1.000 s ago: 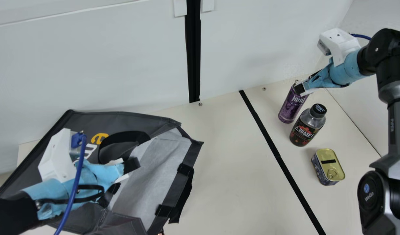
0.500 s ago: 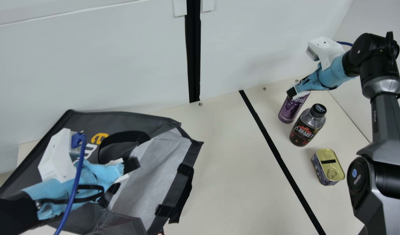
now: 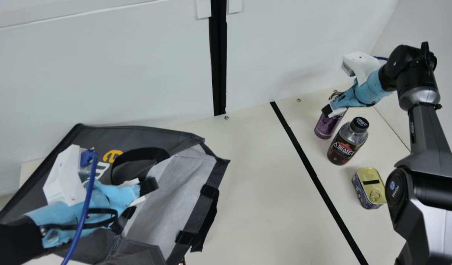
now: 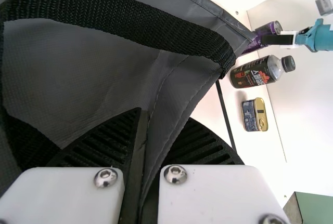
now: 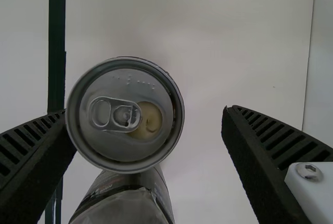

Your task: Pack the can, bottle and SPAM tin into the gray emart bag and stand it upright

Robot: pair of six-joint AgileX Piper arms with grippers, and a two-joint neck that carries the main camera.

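In the main view my left gripper (image 3: 140,199) is at the gray bag (image 3: 188,173), which lies tilted with its mouth facing right. Bag fabric (image 4: 171,83) is pinched between the fingers of my left gripper (image 4: 148,146) in the left wrist view. My right gripper (image 3: 331,106) stands open at the upper part of the upright purple can (image 3: 326,127). From the right wrist view, the can's top (image 5: 125,115) sits between the fingers of my right gripper (image 5: 146,114), close to one finger and well apart from the other. Next to it stands the bottle (image 3: 344,143); nearer the front lies the SPAM tin (image 3: 371,188).
A black tape line (image 3: 310,165) runs across the table (image 3: 259,191) between the bag and the three items. White panels (image 3: 156,73) rise behind the table. The bottle stands very close to the can, and my right forearm overlaps the tin's right edge.
My right arm has moved left and its gripper has lowered along the can's upper part. My left gripper, the bag, the can, the bottle and the tin have stayed where they were.
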